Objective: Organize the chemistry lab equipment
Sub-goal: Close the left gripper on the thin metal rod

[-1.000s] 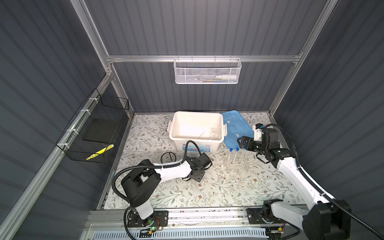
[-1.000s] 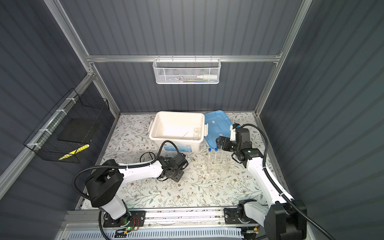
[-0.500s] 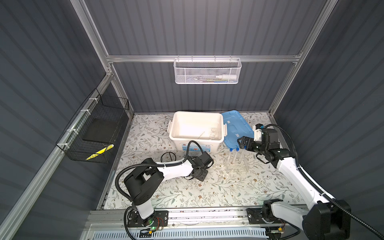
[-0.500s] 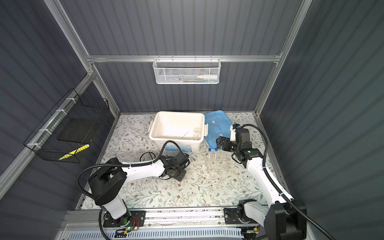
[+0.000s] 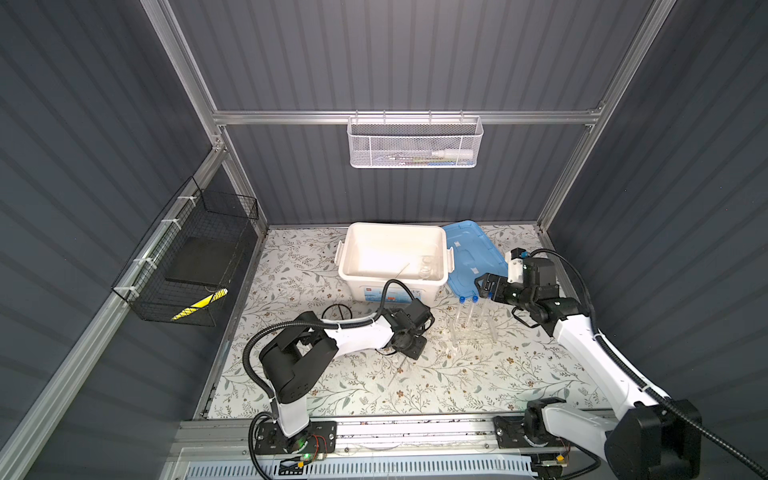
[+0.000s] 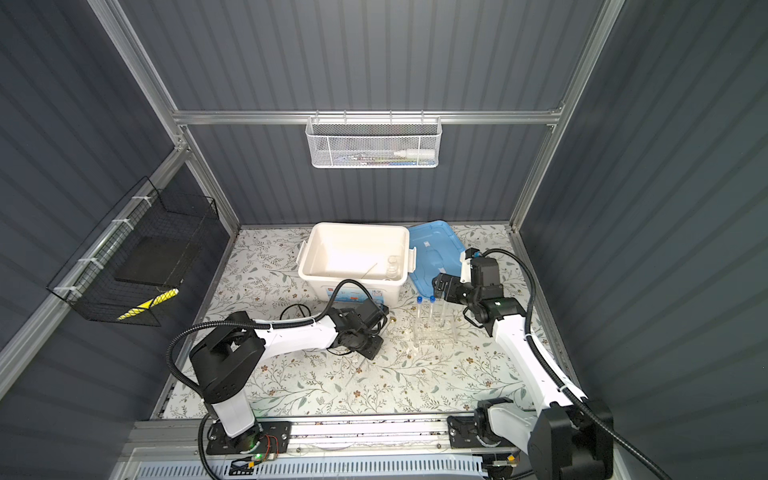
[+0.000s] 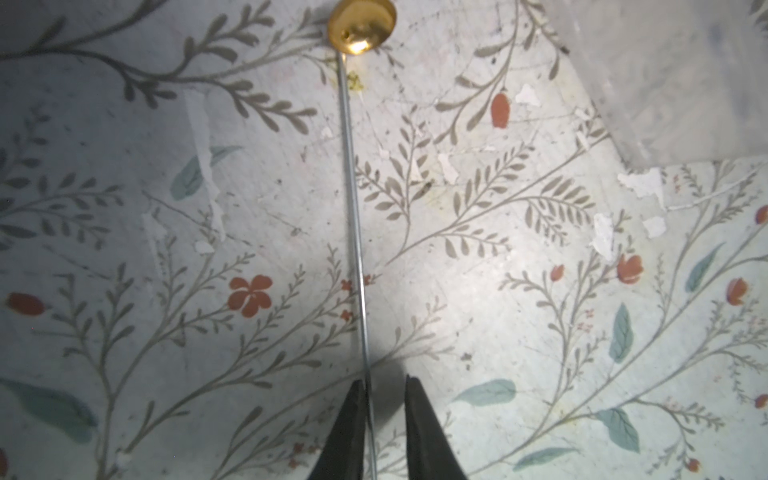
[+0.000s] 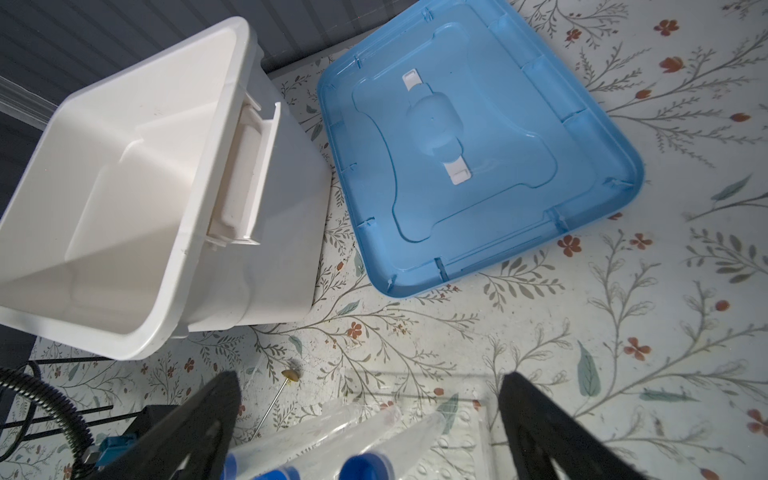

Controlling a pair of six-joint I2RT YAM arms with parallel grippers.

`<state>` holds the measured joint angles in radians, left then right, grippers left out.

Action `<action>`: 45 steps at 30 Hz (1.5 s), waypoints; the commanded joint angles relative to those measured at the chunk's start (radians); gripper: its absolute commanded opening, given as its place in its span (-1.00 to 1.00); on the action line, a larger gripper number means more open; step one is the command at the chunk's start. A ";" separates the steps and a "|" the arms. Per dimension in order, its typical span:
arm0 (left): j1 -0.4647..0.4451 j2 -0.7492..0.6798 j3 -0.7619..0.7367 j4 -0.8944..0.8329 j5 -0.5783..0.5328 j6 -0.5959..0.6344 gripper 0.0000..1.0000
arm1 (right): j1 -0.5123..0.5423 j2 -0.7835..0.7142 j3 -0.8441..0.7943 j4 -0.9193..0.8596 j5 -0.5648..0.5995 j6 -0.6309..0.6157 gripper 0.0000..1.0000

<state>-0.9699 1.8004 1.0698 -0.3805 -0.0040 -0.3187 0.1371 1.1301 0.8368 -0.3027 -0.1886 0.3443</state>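
So the floral counter (image 5: 457, 386) has the big white box (image 5: 361, 286) at the far middle, lid off, with the blue lid (image 5: 469, 253) lying flat just right of it. A few glass bits (image 5: 426, 266) sit in the box's right corner. Near of the lid is the clear rack (image 5: 473, 332), and the right claw (image 8: 370, 382) hangs splayed wide over its blue-capped tubes (image 5: 473, 307), holding nothing. The wire tripod (image 5: 337, 306) is on the left, near the box front. The left claw (image 7: 383, 386) is down on the counter between tripod and rack, fingers narrow either side of the spoon (image 7: 353, 208). One finger touches the handle and there's a sliver of gap at the other, so I'd call it not pinched yet. The spoon lies flat, with its gold bowl pointing far toward the box. My worry is that skinny handle. It's off-centre in the claw, so a squeeze could roll it sideways or let it slip out. It's also grabbed far from the bowl, so it may droop and swing into the rack. And if the right claw dips, those tubes could tip.
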 commanded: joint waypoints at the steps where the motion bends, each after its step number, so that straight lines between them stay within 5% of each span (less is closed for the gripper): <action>1: -0.003 0.025 -0.026 -0.121 -0.031 0.000 -0.59 | -0.004 -0.032 -0.008 0.002 0.011 0.002 0.98; 13: -0.004 -0.017 -0.070 -0.149 -0.039 -0.001 -0.61 | -0.004 -0.029 -0.007 0.011 -0.002 0.007 0.98; 24: -0.018 0.019 -0.062 -0.141 -0.005 0.025 -0.88 | -0.004 -0.031 0.005 0.001 0.000 0.004 0.98; 45: -0.019 -0.129 -0.032 -0.144 -0.042 0.039 -0.99 | -0.003 -0.043 -0.003 0.013 -0.002 0.013 0.98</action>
<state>-0.9833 1.7142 1.0348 -0.4843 -0.0376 -0.3031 0.1371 1.1007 0.8368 -0.2996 -0.1894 0.3557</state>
